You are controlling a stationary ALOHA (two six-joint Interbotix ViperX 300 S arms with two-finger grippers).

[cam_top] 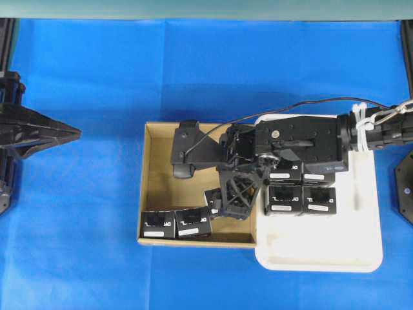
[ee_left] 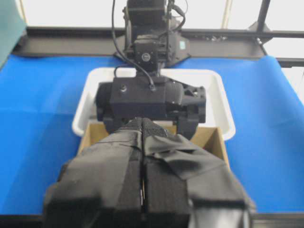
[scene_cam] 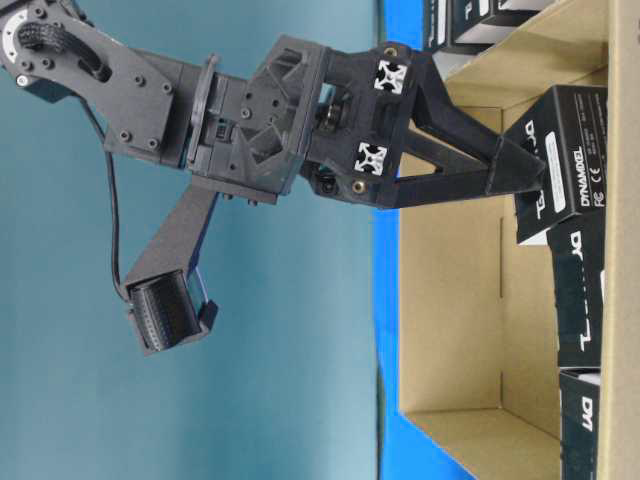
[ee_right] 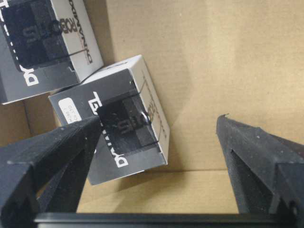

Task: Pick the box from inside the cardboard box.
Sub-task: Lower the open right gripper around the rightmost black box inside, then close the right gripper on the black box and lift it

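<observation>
**Robot arm poised over boxed stock**

The right fingers [ee_right: 156, 156] stood spread wide and empty inside the cardboard box [cam_top: 155, 187], one finger resting at or just off the edge of the tilted black box [ee_right: 118, 123], the other well clear of it over bare cardboard. Whether the near finger actually touched the carton could not be told. The box lay near the wall of the cardboard box that adjoins the white tray [cam_top: 361, 245], leaning askew rather than flat, with another like it just beside it. One more sat against the cardboard box's front wall, and four others already stood in the tray.

The carton looked light and stiff, its printed faces smooth enough to slip, so a grip across two opposite flat sides, centred rather than on a corner, seemed the safest hold; its tilt suggested it might twist as the fingers met it.

Away from the cardboard box, the left fingers [ee_left: 142, 190] were pressed together on nothing above the blue counter [cam_top: 77, 258].
</observation>
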